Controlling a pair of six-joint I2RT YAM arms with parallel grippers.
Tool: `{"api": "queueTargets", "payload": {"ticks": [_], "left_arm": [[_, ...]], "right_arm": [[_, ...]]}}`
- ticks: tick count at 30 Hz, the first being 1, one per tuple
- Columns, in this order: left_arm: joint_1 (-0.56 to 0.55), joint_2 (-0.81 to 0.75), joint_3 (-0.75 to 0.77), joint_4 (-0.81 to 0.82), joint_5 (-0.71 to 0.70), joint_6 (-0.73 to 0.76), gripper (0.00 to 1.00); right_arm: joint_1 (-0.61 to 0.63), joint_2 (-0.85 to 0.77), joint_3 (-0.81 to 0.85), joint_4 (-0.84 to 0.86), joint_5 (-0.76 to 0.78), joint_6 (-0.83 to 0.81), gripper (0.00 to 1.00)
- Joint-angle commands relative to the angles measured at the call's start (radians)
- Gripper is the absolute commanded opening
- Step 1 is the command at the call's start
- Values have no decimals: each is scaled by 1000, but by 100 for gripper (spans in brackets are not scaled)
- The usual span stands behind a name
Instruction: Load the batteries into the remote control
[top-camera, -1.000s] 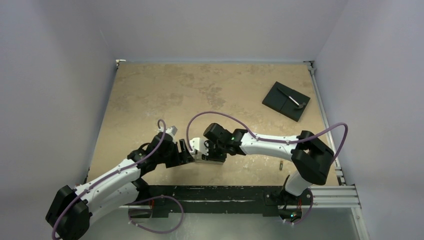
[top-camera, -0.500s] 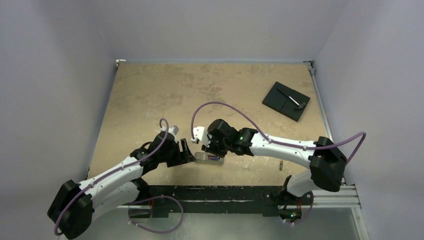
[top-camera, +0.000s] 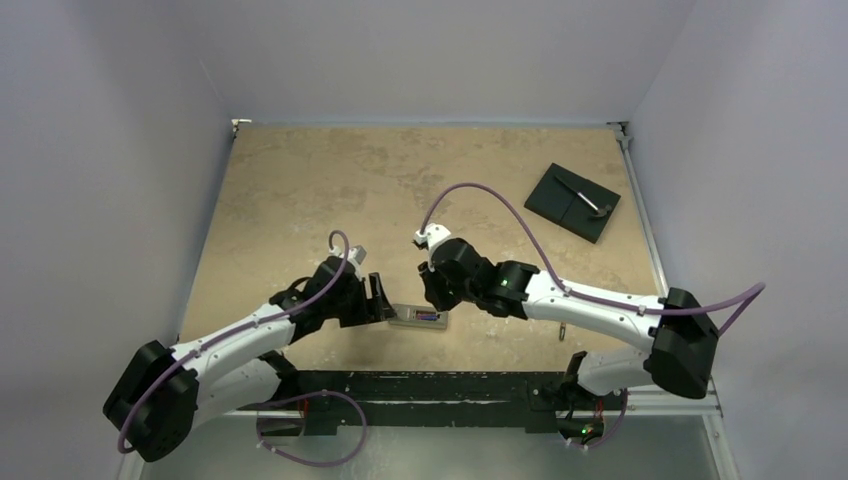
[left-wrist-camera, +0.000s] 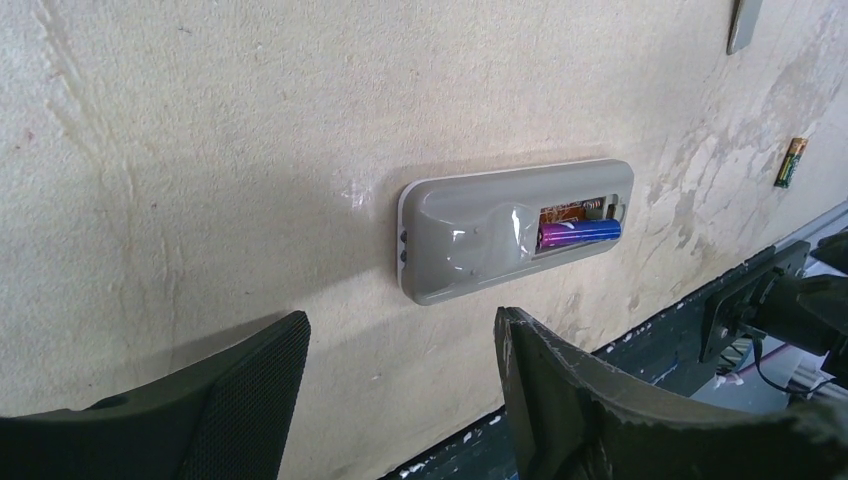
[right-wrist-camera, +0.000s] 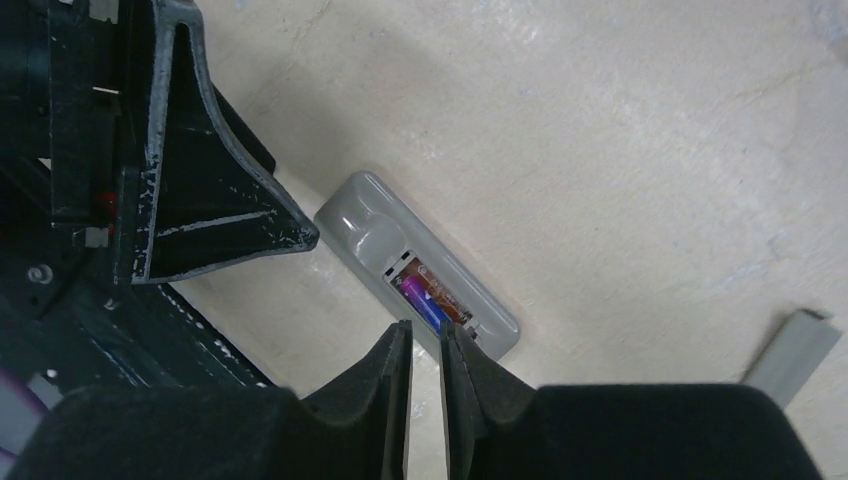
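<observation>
The remote control (left-wrist-camera: 470, 225) lies grey back up on the tan table (top-camera: 300, 180), close to its near edge, with the battery bay uncovered. One purple battery (left-wrist-camera: 578, 233) sits in the slot nearer the edge, and the slot beside it shows bare contacts. Only the wrist views reveal this; from above the remote is a small pale bar with a dark fleck. The left gripper (left-wrist-camera: 400, 400) is just off the remote's closed end, its fingers spread wide and holding nothing. The right gripper (right-wrist-camera: 425, 370) hangs over the bay end, its fingers drawn almost together with only a slit between and nothing in it. A loose battery (left-wrist-camera: 789, 162) lies well to the right of the remote, the grey cover strip (right-wrist-camera: 795, 352) lies between them but farther back, and a black plate (top-camera: 560, 210) lies far off to the right rear.
</observation>
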Motion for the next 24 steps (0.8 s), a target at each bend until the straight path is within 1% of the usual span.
{"api": "queueTargets", "payload": {"ticks": [1,2,6,13,17,24], "left_arm": [[3,29,34,77,27,44,67],[3,37,34,85,33,46,66],[3,68,33,110,48,59,63],[3,107,34,147,60,65,61],[3,126,36,163,66,70,57],[4,154,38,192,74,70,54]], "right_arm": [[2,-60,-69,76,25,233,22],[2,-68,-85,91,14,246,21],[2,-104,-152,147,-6,291,29],[-3,-103,-210,144,15,377,25],[-3,-90,-229,161,-6,395,25],[-5,-36,-228,167,-2,414,27]]}}
